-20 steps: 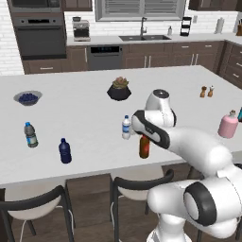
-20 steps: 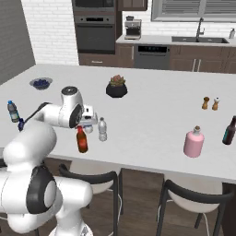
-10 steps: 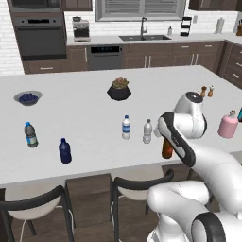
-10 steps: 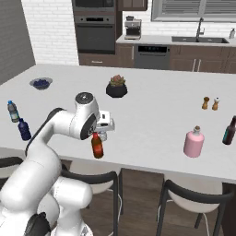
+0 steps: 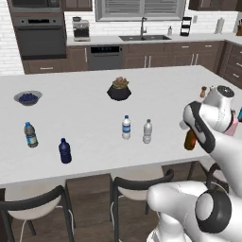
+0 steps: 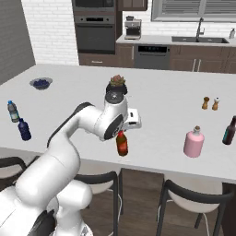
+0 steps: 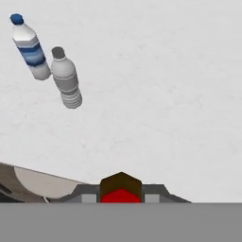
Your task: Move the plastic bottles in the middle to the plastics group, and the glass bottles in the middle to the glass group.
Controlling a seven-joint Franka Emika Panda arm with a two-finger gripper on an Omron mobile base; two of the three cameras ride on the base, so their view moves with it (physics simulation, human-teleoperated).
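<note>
The gripper (image 6: pixel 122 133) is clamped on the neck of the dark red-brown glass bottle (image 6: pixel 122 144), which hangs upright above the white island counter (image 6: pixel 161 106), right of centre in the left base view. In that view, the blue-labelled water bottle (image 5: pixel 126 127) and the plain greyish bottle (image 5: pixel 148 131) stand side by side mid-frame. The pink bottle (image 6: pixel 193 142) stands at the right of the right base view.

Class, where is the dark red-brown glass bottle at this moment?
The red-brown bottle hangs in the shut gripper above the counter's near edge, between the plastic bottles and the pink bottle.
</note>
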